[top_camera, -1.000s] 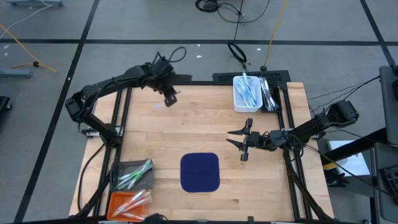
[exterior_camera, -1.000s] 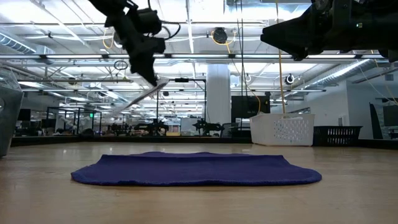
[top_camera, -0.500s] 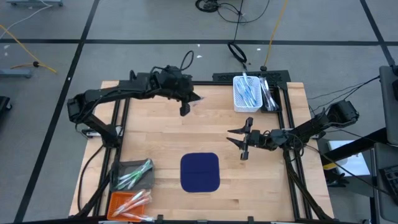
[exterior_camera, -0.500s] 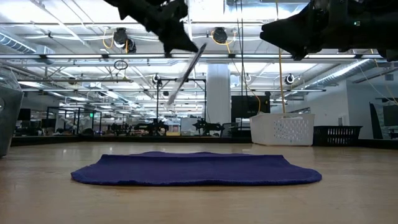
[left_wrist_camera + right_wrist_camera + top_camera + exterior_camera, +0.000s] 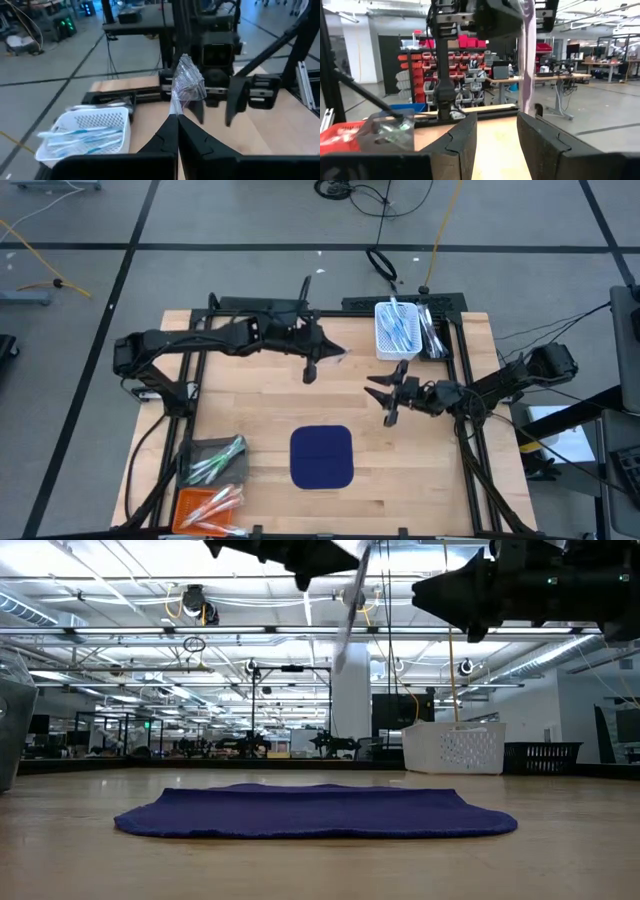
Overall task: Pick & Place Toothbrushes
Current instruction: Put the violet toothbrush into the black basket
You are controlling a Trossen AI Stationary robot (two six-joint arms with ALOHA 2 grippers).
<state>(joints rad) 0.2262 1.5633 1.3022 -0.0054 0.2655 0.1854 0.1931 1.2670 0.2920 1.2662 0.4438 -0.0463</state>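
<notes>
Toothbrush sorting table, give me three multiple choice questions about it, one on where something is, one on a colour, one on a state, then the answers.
1. Where is the white basket?
A. at the table's far edge, near the right arm's side
B. on the navy mat
C. beside the orange tray

2. What colour is the mat?
A. red
B. navy blue
C. yellow

3. What is the left gripper doing?
A. lying open on the mat
B. shut on a wrapped toothbrush, held in the air
C. reaching into the orange tray

Answers: 1 A, the high view shows the basket at the far edge. 2 B, the mat shows dark blue from above. 3 B, the left wrist view shows its fingers closed on the toothbrush, facing the open right gripper.
</notes>
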